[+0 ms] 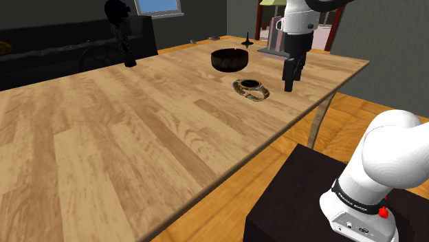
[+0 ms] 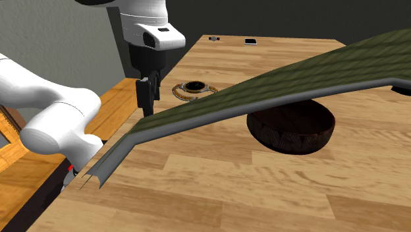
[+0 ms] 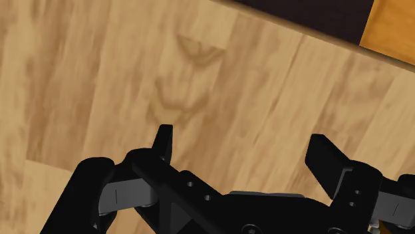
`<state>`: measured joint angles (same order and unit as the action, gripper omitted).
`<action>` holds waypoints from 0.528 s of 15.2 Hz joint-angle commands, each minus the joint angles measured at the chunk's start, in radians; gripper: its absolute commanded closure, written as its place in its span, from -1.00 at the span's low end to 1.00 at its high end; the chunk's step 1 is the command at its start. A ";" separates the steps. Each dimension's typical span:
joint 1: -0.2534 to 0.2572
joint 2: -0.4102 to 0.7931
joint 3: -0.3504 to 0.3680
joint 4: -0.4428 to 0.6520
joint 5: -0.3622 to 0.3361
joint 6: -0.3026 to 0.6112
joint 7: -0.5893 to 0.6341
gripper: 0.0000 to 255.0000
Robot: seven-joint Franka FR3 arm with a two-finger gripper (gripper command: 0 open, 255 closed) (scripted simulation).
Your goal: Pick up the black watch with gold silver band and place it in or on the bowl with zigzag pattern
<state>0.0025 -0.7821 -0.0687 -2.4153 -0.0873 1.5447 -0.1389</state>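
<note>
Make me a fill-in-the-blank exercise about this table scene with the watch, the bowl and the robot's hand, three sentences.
1. The dark bowl stands on the ____ table.
2. The hand is ____, with nothing between its fingers.
3. The thing lying on the table nearest the hand is the ____.
Missing words: wooden; open; watch.

White arm (image 1: 388, 155) stretched forward, black claw (image 3: 244, 141) pointing straight down; fingers (image 3: 163, 139) apart, clasping nothing
</note>
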 commanded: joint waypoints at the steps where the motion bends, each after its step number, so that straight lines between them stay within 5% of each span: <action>1: 0.000 0.000 0.000 0.000 0.000 0.000 0.000 -1.00; 8: 0.009 0.138 0.130 0.120 0.113 0.076 0.252 -1.00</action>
<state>0.0120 -0.6656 0.0450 -2.3208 0.0120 1.6145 0.0758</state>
